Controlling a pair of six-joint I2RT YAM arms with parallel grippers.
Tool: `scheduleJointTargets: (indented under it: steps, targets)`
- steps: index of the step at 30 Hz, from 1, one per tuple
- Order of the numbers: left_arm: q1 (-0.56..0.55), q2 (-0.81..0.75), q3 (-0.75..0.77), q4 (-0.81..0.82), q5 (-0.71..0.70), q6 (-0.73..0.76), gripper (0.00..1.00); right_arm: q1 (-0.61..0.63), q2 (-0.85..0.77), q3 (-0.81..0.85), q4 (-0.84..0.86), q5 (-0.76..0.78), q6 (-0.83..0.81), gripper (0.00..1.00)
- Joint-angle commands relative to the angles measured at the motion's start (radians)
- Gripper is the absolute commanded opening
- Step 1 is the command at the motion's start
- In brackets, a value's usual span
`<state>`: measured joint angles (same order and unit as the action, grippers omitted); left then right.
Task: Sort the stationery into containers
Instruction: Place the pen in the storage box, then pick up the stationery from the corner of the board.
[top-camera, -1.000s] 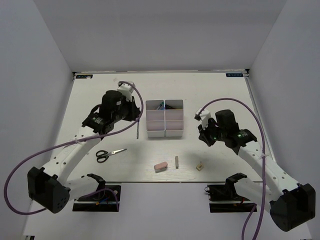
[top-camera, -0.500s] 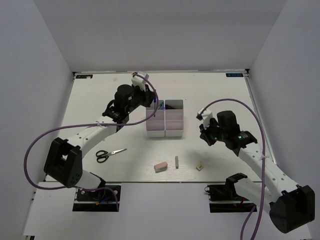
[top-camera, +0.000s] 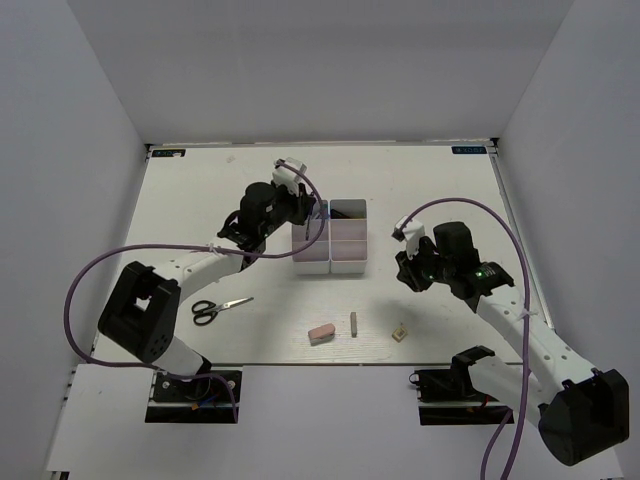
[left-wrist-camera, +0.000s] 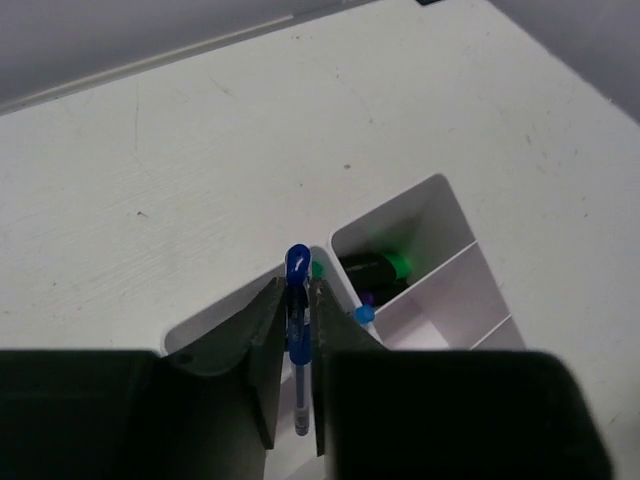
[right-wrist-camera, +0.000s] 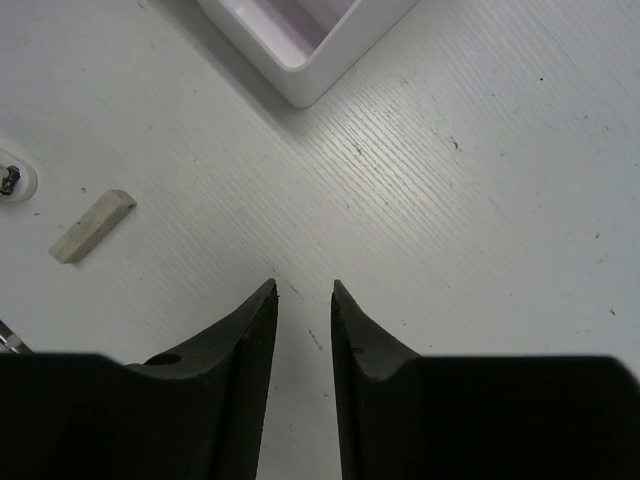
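Lowering the blue pen (left-wrist-camera: 299, 345) straight into its slot is the step in hand, so hold your left gripper (left-wrist-camera: 297, 288) plumb over the far end of the white tray (top-camera: 330, 268) and let go only once the tip sits well below the rim. The pen hangs upright between the jaws, cap up, with its lower end still above the compartment next to the one holding the green highlighter (left-wrist-camera: 386, 267). The jaws stand narrowly on either side of it, and you cannot tell from the wrist view whether they pinch it or have slackened. A tilted release would likely leave the pen leaning on the divider, so open gently and lift straight up, clear of the second blue pen (left-wrist-camera: 364, 314) whose tip shows at that divider. Your right gripper (right-wrist-camera: 303, 288) hovers over bare table just off a tray corner, jaws apart with nothing between them. Waiting toward the near edge are the black-handled scissors (top-camera: 218, 309), the pink eraser (top-camera: 321, 332), the grey stick (top-camera: 354, 323) and the tan square piece (top-camera: 400, 333), all well apart from the tray. Nothing lies between them and it, so only your two arms could cross over the tray.
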<state>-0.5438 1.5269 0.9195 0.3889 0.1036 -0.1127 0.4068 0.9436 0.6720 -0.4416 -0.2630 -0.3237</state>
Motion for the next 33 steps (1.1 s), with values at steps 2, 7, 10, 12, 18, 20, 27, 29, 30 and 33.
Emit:
scheduleJointTargets:
  steps: [2, 7, 10, 12, 18, 20, 27, 29, 30, 33]
  targets:
    - [-0.013, -0.045, -0.019, 0.028, -0.024, 0.018, 0.42, -0.005, 0.009, 0.004, 0.024, -0.019, -0.011, 0.34]
    - [-0.019, -0.083, -0.007, -0.024, -0.016, 0.016, 0.55, -0.005, 0.004, 0.001, 0.018, -0.027, -0.017, 0.42]
    - [-0.039, -0.117, 0.001, -0.044, -0.015, 0.021, 0.62, -0.006, 0.001, 0.003, 0.008, -0.047, -0.035, 0.51]
    - [-0.056, -0.16, 0.01, -0.076, -0.013, 0.024, 0.66, -0.006, -0.003, 0.003, -0.005, -0.129, -0.057, 0.61]
    - [-0.073, -0.362, 0.089, -0.6, -0.065, -0.067, 0.13, 0.009, 0.017, -0.037, -0.12, -0.615, -0.493, 0.67]
    - [-0.074, -0.423, 0.119, -0.761, -0.198, -0.137, 0.0, 0.03, 0.078, -0.035, -0.12, -0.7, -0.591, 0.63]
    - [-0.045, -0.7, -0.169, -1.174, -0.453, -0.327, 0.79, 0.223, 0.313, 0.087, -0.065, -0.645, -0.652, 0.65]
    - [-0.027, -0.758, -0.253, -1.21, -0.478, -0.36, 0.85, 0.28, 0.349, 0.087, 0.031, -0.554, -0.611, 0.69]
    - [-0.022, -0.792, -0.27, -1.214, -0.485, -0.363, 0.85, 0.321, 0.36, 0.081, 0.059, -0.526, -0.582, 0.69]
    - [0.001, -0.833, -0.312, -1.231, -0.482, -0.369, 0.86, 0.397, 0.417, 0.107, 0.105, -0.424, -0.548, 0.7]
